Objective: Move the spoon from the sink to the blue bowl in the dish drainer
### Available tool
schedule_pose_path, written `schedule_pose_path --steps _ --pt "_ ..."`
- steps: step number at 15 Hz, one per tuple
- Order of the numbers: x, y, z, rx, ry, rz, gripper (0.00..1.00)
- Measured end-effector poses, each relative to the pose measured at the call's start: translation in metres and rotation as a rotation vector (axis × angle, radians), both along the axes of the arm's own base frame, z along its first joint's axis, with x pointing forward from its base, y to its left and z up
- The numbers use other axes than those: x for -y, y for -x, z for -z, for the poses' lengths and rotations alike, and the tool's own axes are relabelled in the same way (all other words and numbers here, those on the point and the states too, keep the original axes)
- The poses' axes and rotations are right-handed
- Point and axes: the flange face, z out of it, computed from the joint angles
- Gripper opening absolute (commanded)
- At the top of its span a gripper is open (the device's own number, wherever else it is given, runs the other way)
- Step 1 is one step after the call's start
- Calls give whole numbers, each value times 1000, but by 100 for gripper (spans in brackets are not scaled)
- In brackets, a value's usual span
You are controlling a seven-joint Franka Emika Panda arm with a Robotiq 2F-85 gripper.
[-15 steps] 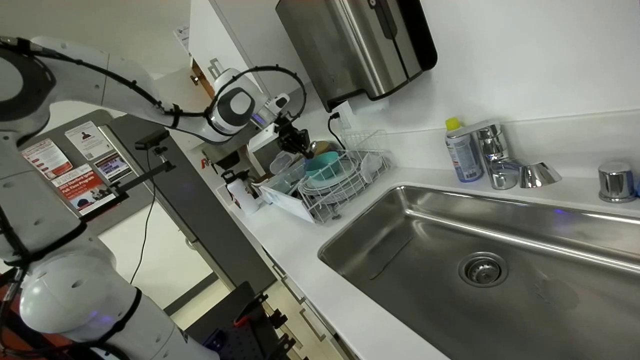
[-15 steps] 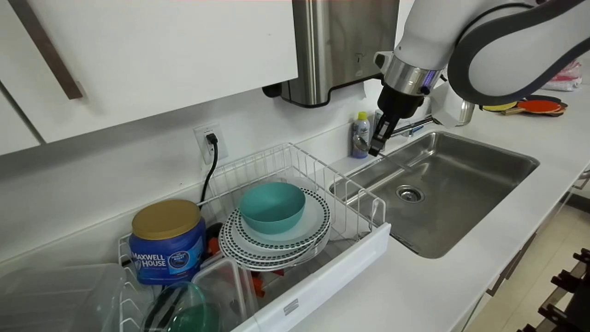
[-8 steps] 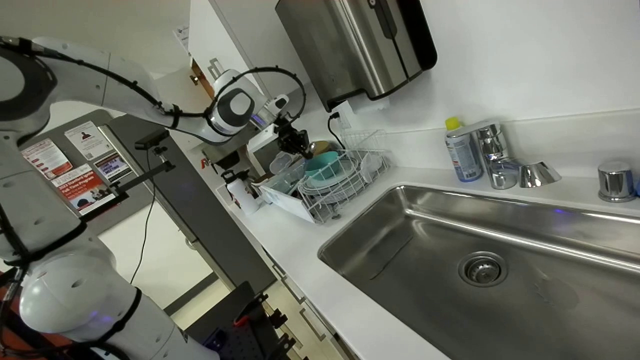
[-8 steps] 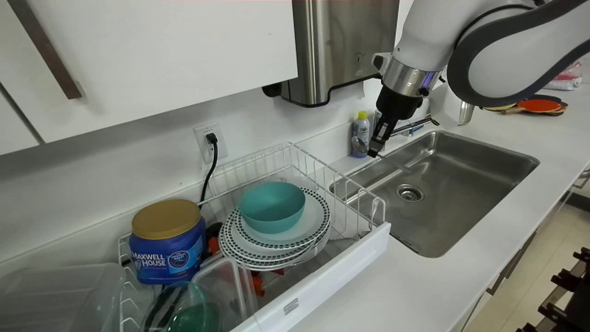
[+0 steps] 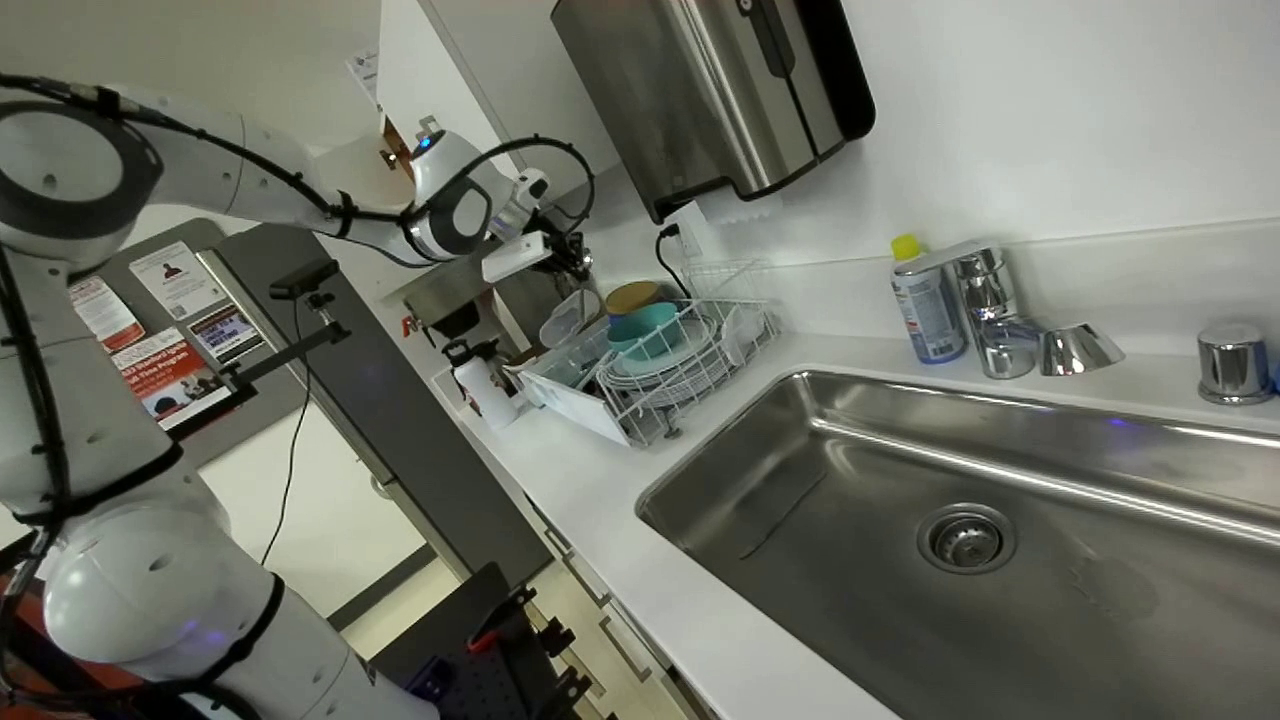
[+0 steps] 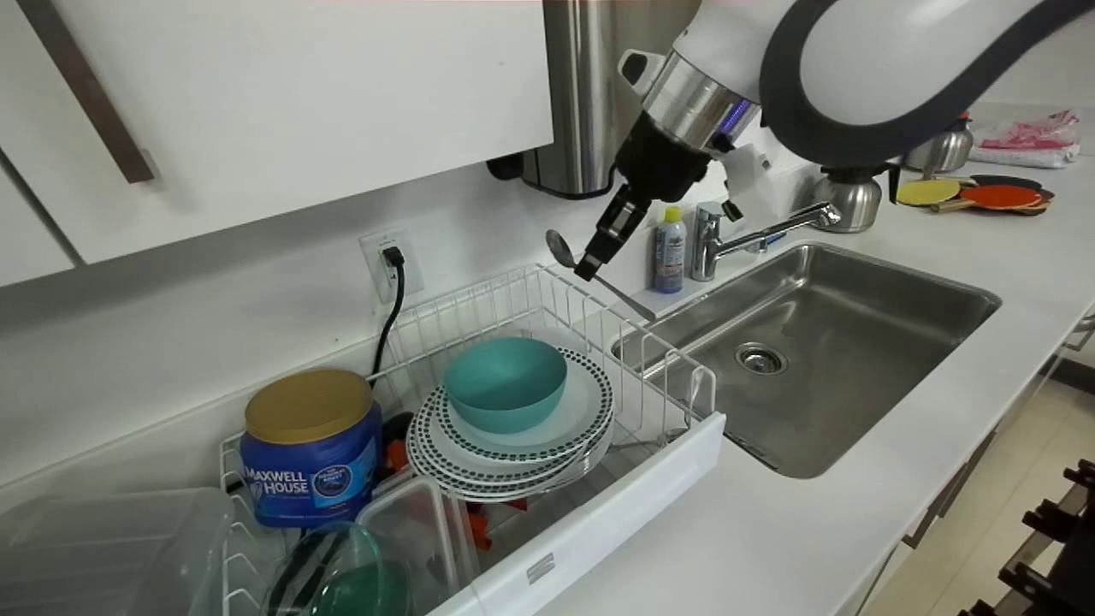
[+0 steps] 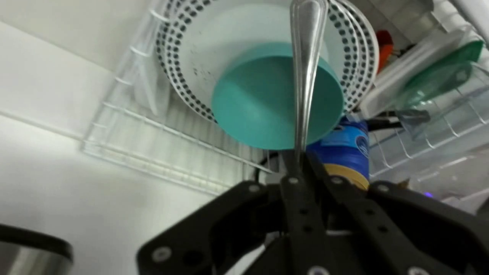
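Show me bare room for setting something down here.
Bare: the white countertop between the dish drainer, the sink and its own front edge; also the sink's floor around the drain. Crowded: the drainer, holding plates, teal bowl and Maxwell House tub; behind the sink, faucet and spray can.

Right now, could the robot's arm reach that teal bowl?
Probably yes: the teal bowl sits open side up, and in the wrist view only the spoon, gripped by the tool, crosses its mouth; nothing else looks in the way.
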Motion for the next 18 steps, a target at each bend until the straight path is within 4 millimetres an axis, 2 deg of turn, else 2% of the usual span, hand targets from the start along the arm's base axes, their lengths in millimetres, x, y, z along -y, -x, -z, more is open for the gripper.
schedule_pose_path --steps 3,8,13,18 --pt "-17 -15 7 8 -75 -27 2" --pt "-12 -50 42 29 -171 27 2" --pt "-28 -75 64 68 -317 41 2" --pt "-31 -92 100 43 -310 37 2"
